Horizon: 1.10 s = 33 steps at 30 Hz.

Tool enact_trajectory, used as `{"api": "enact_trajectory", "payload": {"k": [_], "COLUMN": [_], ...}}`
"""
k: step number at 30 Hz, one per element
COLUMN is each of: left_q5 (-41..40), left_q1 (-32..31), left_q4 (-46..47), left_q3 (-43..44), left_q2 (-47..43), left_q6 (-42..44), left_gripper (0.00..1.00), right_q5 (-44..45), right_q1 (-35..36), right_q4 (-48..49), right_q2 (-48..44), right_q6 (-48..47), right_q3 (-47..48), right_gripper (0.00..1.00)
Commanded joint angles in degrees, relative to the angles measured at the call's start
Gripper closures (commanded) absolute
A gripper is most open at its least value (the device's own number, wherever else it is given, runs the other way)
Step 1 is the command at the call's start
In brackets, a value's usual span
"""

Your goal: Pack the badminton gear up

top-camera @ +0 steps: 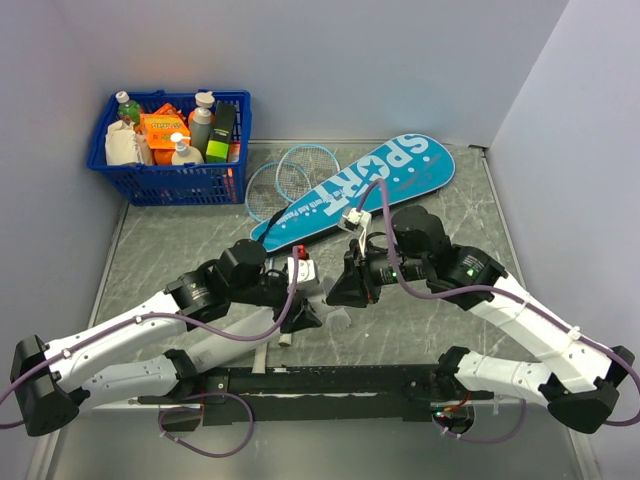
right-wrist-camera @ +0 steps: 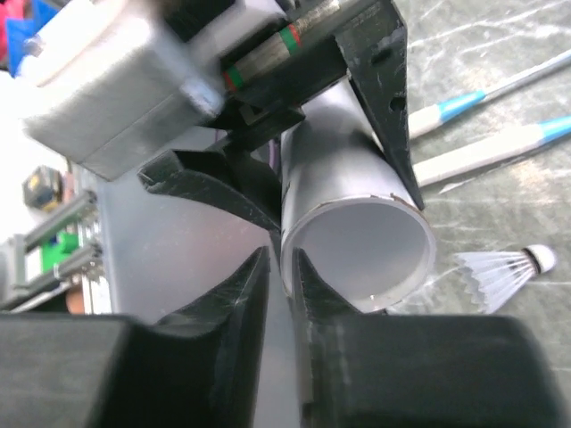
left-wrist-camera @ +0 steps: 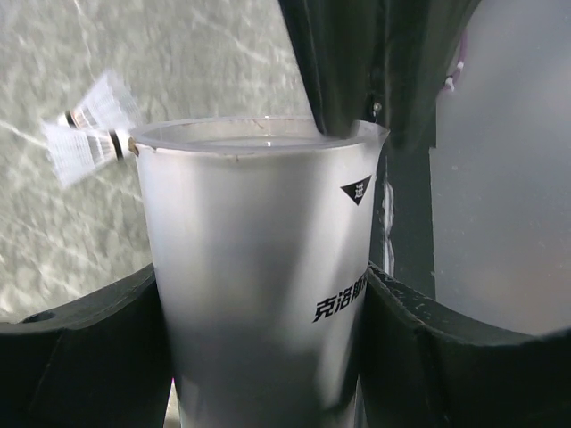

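Note:
My left gripper [left-wrist-camera: 263,357] is shut on a translucent white shuttlecock tube [left-wrist-camera: 259,232], held level well above the table. My right gripper [right-wrist-camera: 278,259] straddles the wall of the tube's open rim [right-wrist-camera: 357,259], one finger inside and one outside. The tube's mouth looks empty. Two white feathered shuttlecocks lie on the table just past the rim, in the left wrist view [left-wrist-camera: 89,134]. Two light-blue rackets [top-camera: 290,175] lie at the back beside the teal "SPORT" bag [top-camera: 370,185]. Their handles [right-wrist-camera: 482,160] show beyond the tube.
A blue basket [top-camera: 170,150] of bottles and packets stands at the back left. Grey walls close in the table's back and sides. Both arms meet at the table's middle [top-camera: 325,290].

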Motion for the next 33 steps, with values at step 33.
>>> {"api": "enact_trajectory", "payload": {"k": [33], "left_q5": [-2.66], "left_q1": [0.10], "left_q4": [-0.66], "left_q3": [-2.62], "left_q2": [-6.24], "left_q6": [-4.25], "left_gripper": [0.99], "right_q5": [-4.07], "right_q1": [0.42], "right_q4": [3.59], "right_q2": [4.99], "right_q6": [0.63], "right_q3": [4.91], "right_gripper": [0.67]}}
